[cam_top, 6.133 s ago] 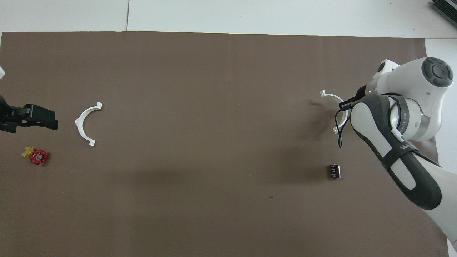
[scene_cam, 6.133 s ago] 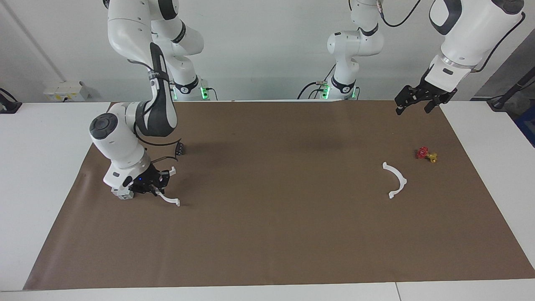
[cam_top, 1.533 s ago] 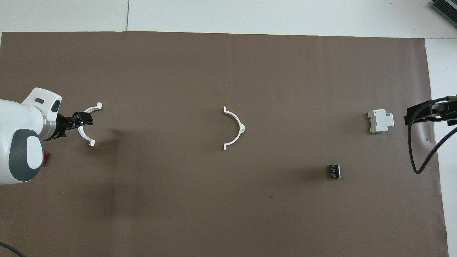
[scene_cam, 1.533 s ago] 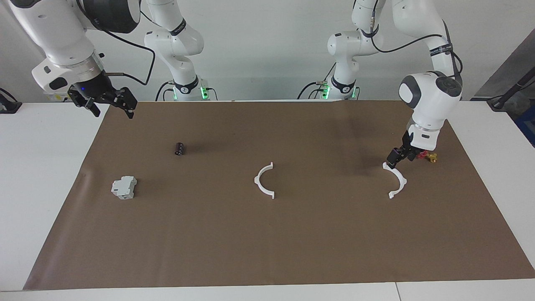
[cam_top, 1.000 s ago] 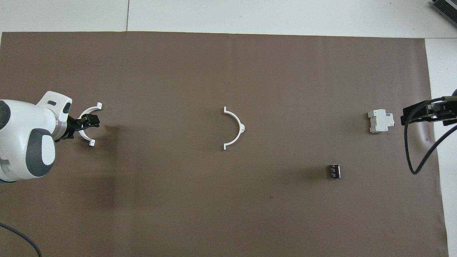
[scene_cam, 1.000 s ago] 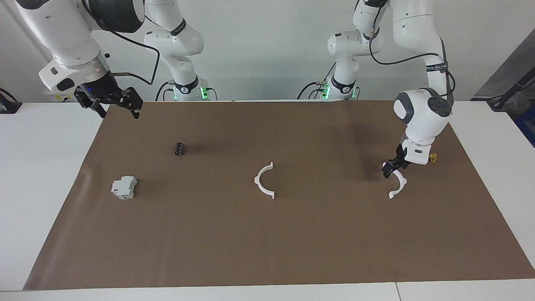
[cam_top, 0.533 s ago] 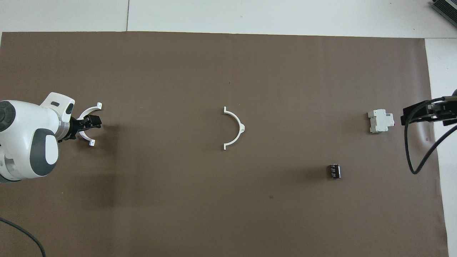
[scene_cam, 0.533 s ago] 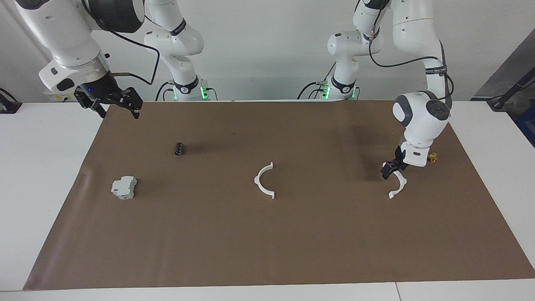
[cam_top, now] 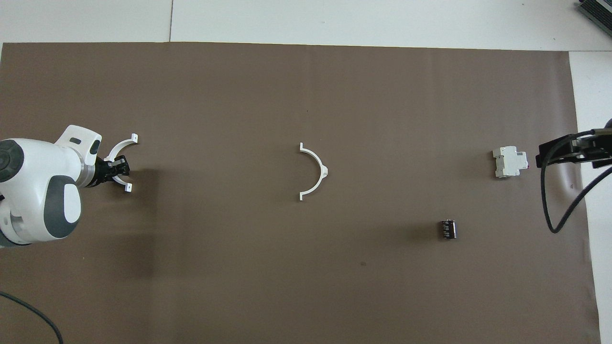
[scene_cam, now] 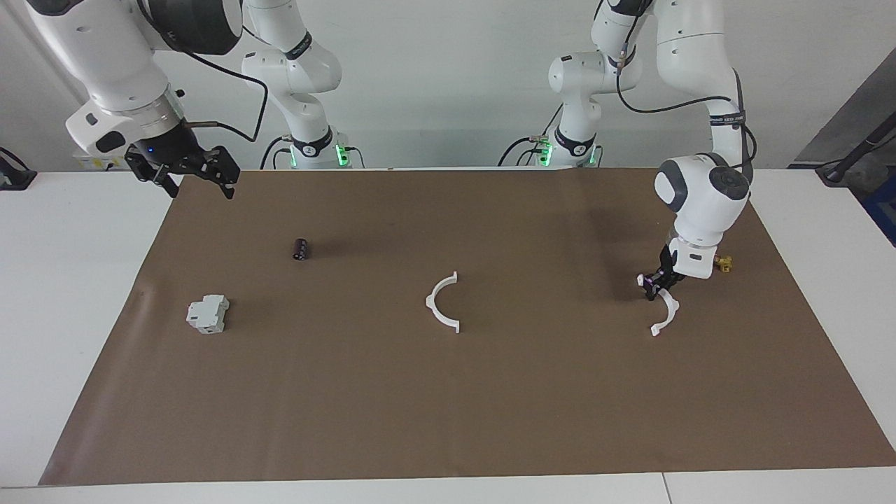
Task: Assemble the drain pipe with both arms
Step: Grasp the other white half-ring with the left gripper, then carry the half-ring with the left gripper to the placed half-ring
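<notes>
- Facing view: so the drain pipe is nowhere near assembled; one half-ring [scene_cam: 443, 302] lies flat around the middle of the brown mat [scene_cam: 448, 406], the other half-ring [scene_cam: 666, 313] is well apart from it at the left arm's end of the desk; the left gripper [scene_cam: 656, 285] is down on that second piece with its jaws clenched around the arc near one tab, piece not lifted off the mat as far as I can tell; the right gripper [scene_cam: 183, 170] hangs up in the air over the mat's edge at its own end, jaws released, just waiting
- Overhead view: same story; left gripper [cam_top: 116, 168] pinching the half-ring's [cam_top: 114, 150] curve, centre half-ring [cam_top: 316, 168] sitting with its open side toward it; I'd say what's left is lifting, carrying over and mating the tabs; the path between the two halves looks free; the grey-white block [cam_top: 509, 162] and small black cylinder [cam_top: 448, 229] sit toward the right arm's end, out of the way; the yellow fitting is hidden under the left arm
</notes>
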